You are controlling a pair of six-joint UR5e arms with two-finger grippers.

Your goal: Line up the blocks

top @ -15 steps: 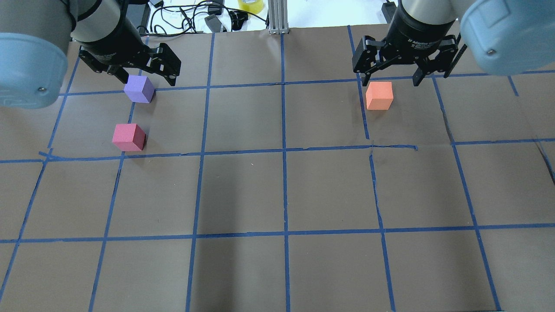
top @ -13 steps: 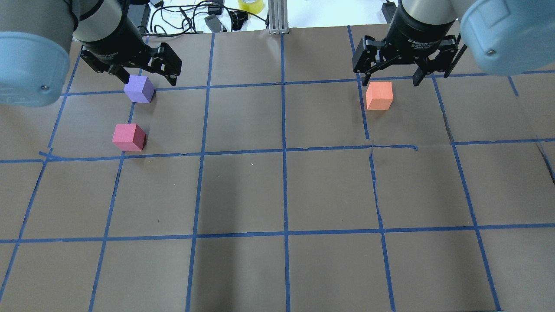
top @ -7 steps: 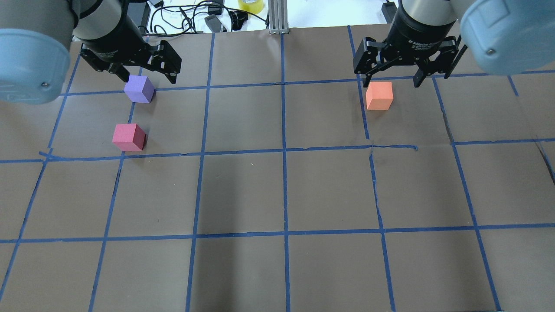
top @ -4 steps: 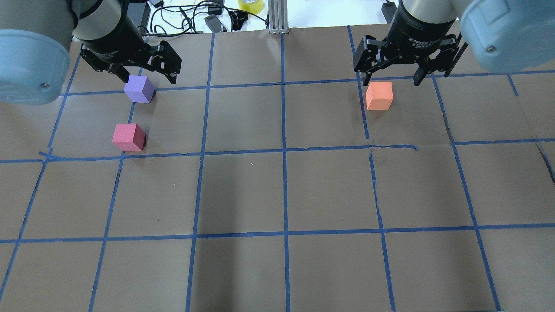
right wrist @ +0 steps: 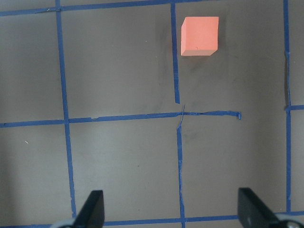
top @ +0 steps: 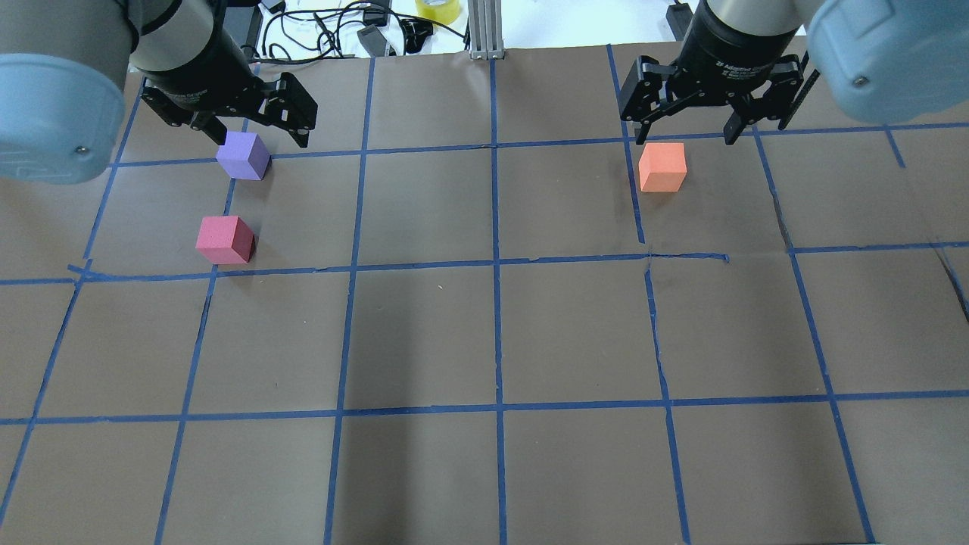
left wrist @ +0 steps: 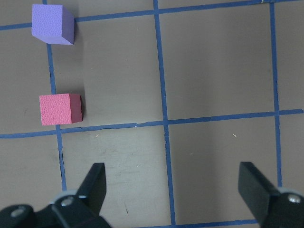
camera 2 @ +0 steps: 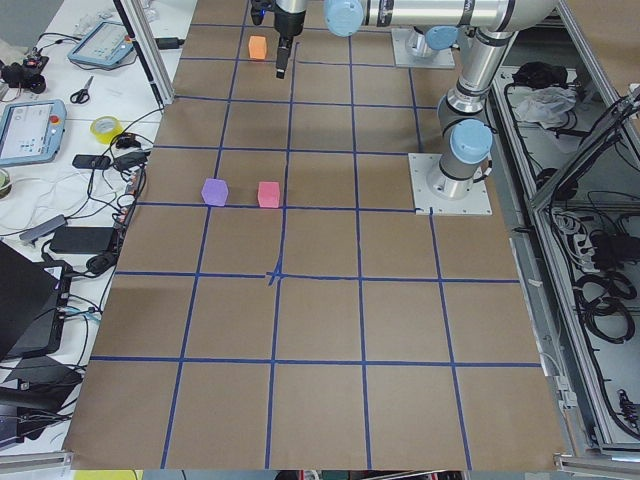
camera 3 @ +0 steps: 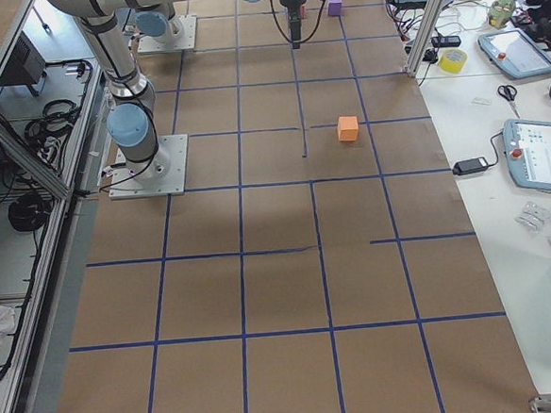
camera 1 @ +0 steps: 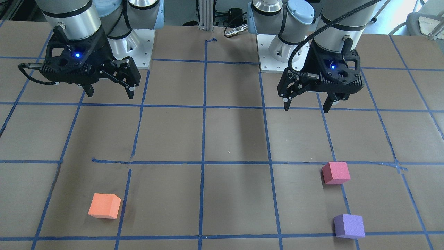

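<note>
- Light was bright and even across the brown table (top: 424,333), falling from above, with no glare on the matte paper.
- Broad, soft-edged dark bands lay on the paper in the overhead and front-facing views.
- The pinkish-red block (top: 224,239) and purple block (top: 243,155) cast short, faint shadows to their right in the overhead view.
- The white surface (top: 560,23) beyond the table's far edge was washed out.
- In the left wrist view the fingers (left wrist: 95,187) of the left gripper (left wrist: 172,167) were soft and out of focus, while the paper's grain was sharp.
- Small blue indicator lights (camera 1: 77,55) glowed as bright dots in the front-facing view.
- The side views rendered far things small, with little detail.
</note>
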